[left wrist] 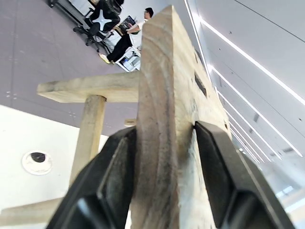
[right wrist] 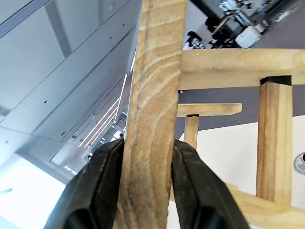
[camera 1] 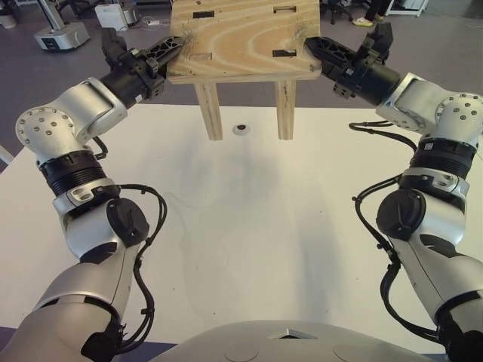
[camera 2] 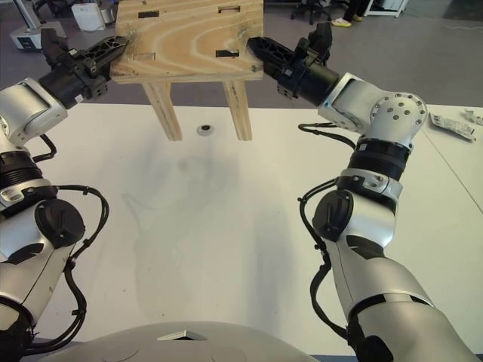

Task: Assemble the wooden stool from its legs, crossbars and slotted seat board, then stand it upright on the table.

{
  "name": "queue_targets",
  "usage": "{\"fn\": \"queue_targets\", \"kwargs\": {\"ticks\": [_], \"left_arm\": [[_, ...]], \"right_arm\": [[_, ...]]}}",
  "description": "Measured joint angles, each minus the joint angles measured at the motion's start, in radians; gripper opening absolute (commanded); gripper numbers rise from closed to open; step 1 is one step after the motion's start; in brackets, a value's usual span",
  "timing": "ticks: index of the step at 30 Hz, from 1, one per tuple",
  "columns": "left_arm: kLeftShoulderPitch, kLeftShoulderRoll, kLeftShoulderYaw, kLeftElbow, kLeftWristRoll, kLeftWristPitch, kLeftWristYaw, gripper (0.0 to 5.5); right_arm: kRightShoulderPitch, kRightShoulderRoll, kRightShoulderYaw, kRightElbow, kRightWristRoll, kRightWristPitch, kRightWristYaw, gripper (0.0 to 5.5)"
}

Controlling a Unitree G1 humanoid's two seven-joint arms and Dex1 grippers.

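The wooden stool is held upright in the air above the far middle of the white table [camera 1: 249, 226], its slotted seat board [camera 1: 241, 38] on top and two front legs [camera 1: 210, 111] [camera 1: 284, 109] hanging above the tabletop. My left gripper [camera 1: 172, 51] is shut on the seat board's left edge. My right gripper [camera 1: 315, 49] is shut on its right edge. In the left wrist view black fingers [left wrist: 224, 176] clamp the board's edge [left wrist: 162, 119] from both sides. In the right wrist view fingers [right wrist: 193, 186] pinch the board [right wrist: 155, 95], with crossbars and legs [right wrist: 274, 143] beside it.
A small round fitting [camera 1: 241, 129] is set in the table, seen between the stool's front legs. The near half of the table lies between my arms. Beyond the far edge are grey floor, office chairs and a white machine [camera 1: 60, 34].
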Motion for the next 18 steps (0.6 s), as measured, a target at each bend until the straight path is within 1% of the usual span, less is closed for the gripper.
{"fn": "queue_targets", "kwargs": {"ticks": [3,5,7,8,9,12,15,17,18], "left_arm": [[0.020,-0.083,0.029,-0.010,0.005,-0.036,0.162,1.83],[0.077,-0.136,0.051,-0.025,-0.005,-0.043,0.224,1.74],[0.102,-0.200,0.082,-0.090,-0.075,-0.046,0.359,1.72],[0.113,-0.223,0.090,-0.120,-0.106,-0.047,0.414,2.08],[0.119,-0.240,0.092,-0.153,-0.124,-0.048,0.458,2.29],[0.129,-0.248,0.092,-0.193,-0.197,-0.055,0.544,2.74],[0.121,-0.200,0.050,-0.105,-0.156,-0.094,0.498,3.27],[0.116,-0.130,0.002,-0.045,-0.096,-0.121,0.395,3.57],[0.114,-0.075,-0.019,-0.020,-0.065,-0.132,0.313,3.57]], "right_arm": [[-0.015,0.078,-0.092,0.005,0.016,-0.022,-0.297,1.47],[-0.014,0.115,-0.129,0.041,0.013,-0.048,-0.447,1.49],[-0.001,0.144,-0.167,0.069,0.015,-0.101,-0.551,1.50],[0.001,0.153,-0.177,0.066,0.017,-0.108,-0.571,1.51],[0.008,0.163,-0.184,0.049,0.023,-0.112,-0.585,1.94],[0.070,0.191,-0.175,-0.020,0.022,-0.167,-0.631,2.53],[0.102,0.193,-0.155,-0.054,0.022,-0.176,-0.631,3.15],[0.103,0.187,-0.152,-0.061,0.034,-0.171,-0.631,3.21],[0.104,0.171,-0.151,-0.063,0.050,-0.160,-0.630,3.21]]}}
